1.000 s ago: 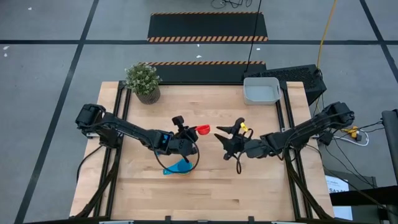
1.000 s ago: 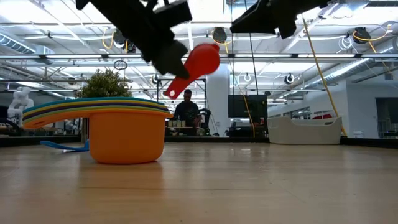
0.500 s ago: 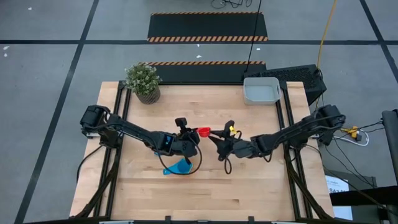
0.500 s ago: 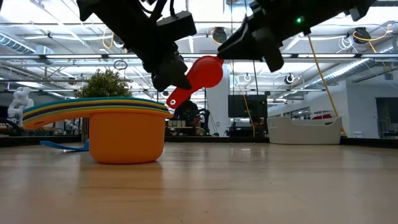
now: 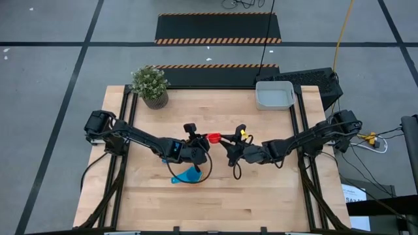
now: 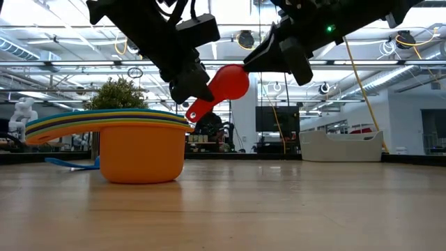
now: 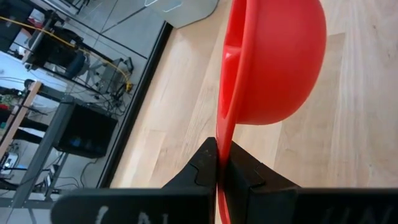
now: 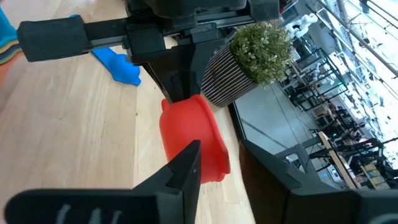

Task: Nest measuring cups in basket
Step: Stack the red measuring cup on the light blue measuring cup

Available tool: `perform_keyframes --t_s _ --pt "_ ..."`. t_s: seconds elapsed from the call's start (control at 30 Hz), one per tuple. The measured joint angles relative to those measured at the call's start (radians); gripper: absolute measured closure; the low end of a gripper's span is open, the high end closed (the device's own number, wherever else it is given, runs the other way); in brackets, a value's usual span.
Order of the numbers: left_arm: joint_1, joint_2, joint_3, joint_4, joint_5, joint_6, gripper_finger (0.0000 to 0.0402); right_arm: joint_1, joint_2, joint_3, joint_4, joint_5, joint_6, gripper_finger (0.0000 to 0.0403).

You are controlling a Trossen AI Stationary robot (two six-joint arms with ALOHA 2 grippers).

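The red measuring cup (image 6: pixel 226 82) is held tilted in the air above mid-table. Other measuring cups (image 6: pixel 136 143) are stacked mouth up, orange outermost. The light-grey basket (image 5: pixel 274 95) stands at the far right corner.

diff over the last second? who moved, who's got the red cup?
The right gripper moved in from the right toward the left gripper, and its open fingers now straddle the red cup's bowl. The left gripper stayed shut on that cup's handle, shifting only slightly. The nested cup stack, basket and plant stayed put.
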Motion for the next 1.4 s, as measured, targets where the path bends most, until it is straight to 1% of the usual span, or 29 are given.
perform_keyframes --t_s 0.17,0.37,0.53,0.67,0.87,1.0,1.17,1.4 --pt "0.0 0.0 0.0 0.001 -0.001 0.0 0.0392 0.0 0.0 0.0 -0.002 -0.002 0.006 0.0327" --pt "-0.002 0.0 0.0 0.002 0.0 0.031 0.0392 0.0 0.0 0.0 -0.003 -0.004 0.006 0.0369" --pt "-0.01 0.0 0.0 -0.004 0.0 0.074 0.0392 -0.001 0.0 -0.001 -0.008 -0.06 0.006 0.0392" --pt "-0.018 0.001 0.0 -0.007 -0.001 0.091 0.0392 -0.002 0.0 -0.001 -0.04 -0.101 -0.01 0.0384" --pt "-0.017 0.001 0.0 -0.006 -0.003 0.091 0.0392 -0.008 -0.001 -0.001 -0.05 -0.103 -0.012 0.0343" --pt "-0.017 0.001 0.0 -0.005 -0.004 0.091 0.0392 -0.008 -0.001 -0.001 -0.052 -0.102 -0.012 0.033" --pt "-0.017 0.001 0.0 -0.004 -0.005 0.091 0.0392 -0.009 -0.001 -0.001 -0.055 -0.103 -0.012 0.0336" --pt "-0.017 0.001 0.0 -0.003 -0.008 0.09 0.0392 -0.009 -0.001 -0.001 -0.055 -0.104 -0.002 0.0374"
